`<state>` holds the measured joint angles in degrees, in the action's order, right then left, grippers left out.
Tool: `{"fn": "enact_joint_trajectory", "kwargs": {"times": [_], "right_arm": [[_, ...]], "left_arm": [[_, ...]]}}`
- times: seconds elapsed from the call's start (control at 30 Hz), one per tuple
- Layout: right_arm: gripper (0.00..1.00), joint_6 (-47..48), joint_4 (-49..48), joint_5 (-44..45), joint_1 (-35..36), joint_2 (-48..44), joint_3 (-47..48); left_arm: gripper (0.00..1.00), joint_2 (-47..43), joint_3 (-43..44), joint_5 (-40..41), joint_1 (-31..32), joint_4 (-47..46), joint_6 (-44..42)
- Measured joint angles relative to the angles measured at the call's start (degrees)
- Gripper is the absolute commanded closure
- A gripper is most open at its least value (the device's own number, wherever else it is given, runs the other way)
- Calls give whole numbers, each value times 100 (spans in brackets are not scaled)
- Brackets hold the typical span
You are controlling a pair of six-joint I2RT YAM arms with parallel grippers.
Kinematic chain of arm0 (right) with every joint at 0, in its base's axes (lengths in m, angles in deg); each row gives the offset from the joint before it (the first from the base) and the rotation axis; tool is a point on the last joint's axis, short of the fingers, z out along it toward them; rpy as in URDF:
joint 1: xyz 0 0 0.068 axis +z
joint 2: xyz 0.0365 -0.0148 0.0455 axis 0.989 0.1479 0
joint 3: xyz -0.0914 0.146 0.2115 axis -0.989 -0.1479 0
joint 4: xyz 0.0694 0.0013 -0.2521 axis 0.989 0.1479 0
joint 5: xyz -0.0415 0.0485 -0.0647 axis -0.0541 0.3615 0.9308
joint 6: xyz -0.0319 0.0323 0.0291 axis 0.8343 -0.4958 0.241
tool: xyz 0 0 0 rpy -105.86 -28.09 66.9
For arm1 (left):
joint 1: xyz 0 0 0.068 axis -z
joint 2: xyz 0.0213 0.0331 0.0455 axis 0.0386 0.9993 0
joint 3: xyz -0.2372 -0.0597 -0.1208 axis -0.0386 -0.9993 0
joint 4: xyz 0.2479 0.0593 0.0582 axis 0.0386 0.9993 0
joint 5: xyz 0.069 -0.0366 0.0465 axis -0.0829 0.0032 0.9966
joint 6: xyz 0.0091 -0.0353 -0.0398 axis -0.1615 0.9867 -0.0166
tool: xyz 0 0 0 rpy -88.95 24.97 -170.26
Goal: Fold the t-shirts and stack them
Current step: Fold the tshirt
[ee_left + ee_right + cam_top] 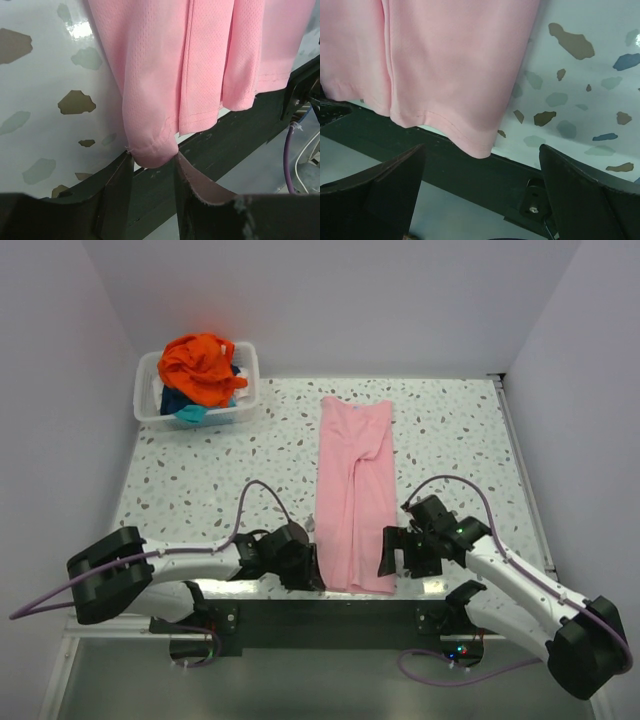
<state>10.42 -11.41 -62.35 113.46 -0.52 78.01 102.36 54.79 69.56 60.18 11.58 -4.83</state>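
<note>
Speckled table [200,490], pink t-shirt [355,490], pale walls [330,300]

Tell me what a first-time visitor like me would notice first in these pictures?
The light pink cloth t-shirt, folded into a long strip down the middle of the speckled white table, stands out first. The left gripper pinches its near left corner, while the right gripper hangs open at the near right corner. In the far left corner, a bright orange t-shirt heaps over the white plastic bin.
</note>
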Motion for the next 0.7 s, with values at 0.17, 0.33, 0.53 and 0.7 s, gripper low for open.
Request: {"fn": "enact_joint_trajectory", "kwargs": {"times": [0.17,0.33,0.53,0.7], "right_arm": [[3,-61,-177,-205,240,15,-109],[12,-240,-389,-299,494,122,-411],[40,-549,-695,-487,603,168,-634],[60,-822,-1027,-608,640,205,-813]], "left_arm": [[83,142,94,111,4,-11,24],[100,264,151,256,7,4,-17],[100,240,138,321,7,4,-35],[100,22,-24,356,4,24,-22]]}}
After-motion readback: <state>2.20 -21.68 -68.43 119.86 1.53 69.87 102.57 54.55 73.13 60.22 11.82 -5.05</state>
